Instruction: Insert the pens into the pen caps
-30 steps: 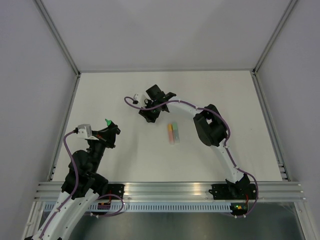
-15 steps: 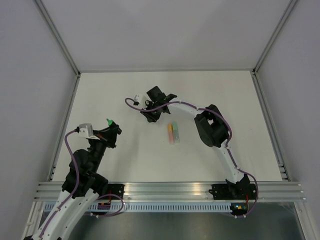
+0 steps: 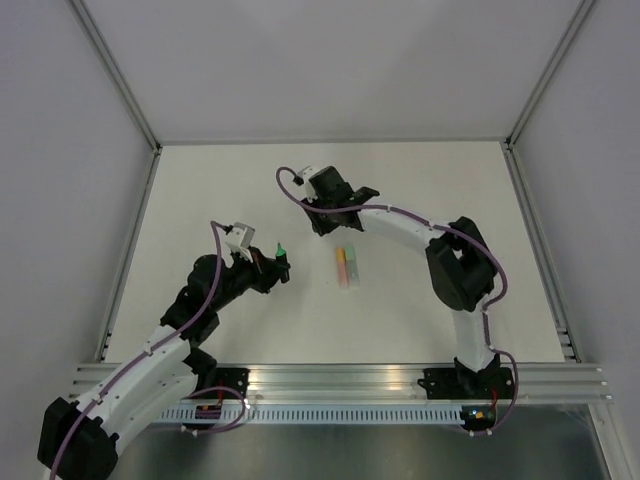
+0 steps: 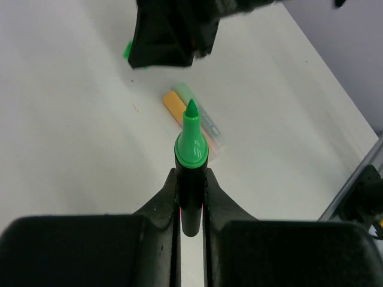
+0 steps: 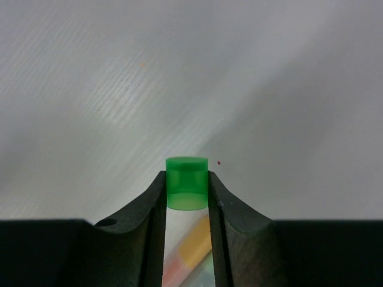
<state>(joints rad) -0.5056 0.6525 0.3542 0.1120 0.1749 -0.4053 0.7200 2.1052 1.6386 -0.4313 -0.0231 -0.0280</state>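
Note:
My left gripper [image 4: 191, 186] is shut on the dark-bodied pen [image 4: 191, 152], whose green tip points up and away from the fingers. In the top view that gripper [image 3: 274, 266] hovers left of the table's middle, the pen's green tip [image 3: 280, 247] above it. My right gripper [image 5: 187, 186] is shut on a small green pen cap [image 5: 187, 182], lifted off the table. From above it [image 3: 320, 222] sits at the table's far centre. The orange pen [image 3: 340, 262] and the mint green pen [image 3: 349, 268] lie side by side on the table between the arms.
The white table [image 3: 430, 180] is bounded by metal rails, one on the left [image 3: 130, 250] and one on the right [image 3: 535, 250], with grey walls behind. In the left wrist view the right gripper's black body [image 4: 170, 36] hangs just beyond the two lying pens.
My right gripper has closed on the green cap and shifted right and farther back. My left arm has swung right toward the table's middle, carrying the dark pen.

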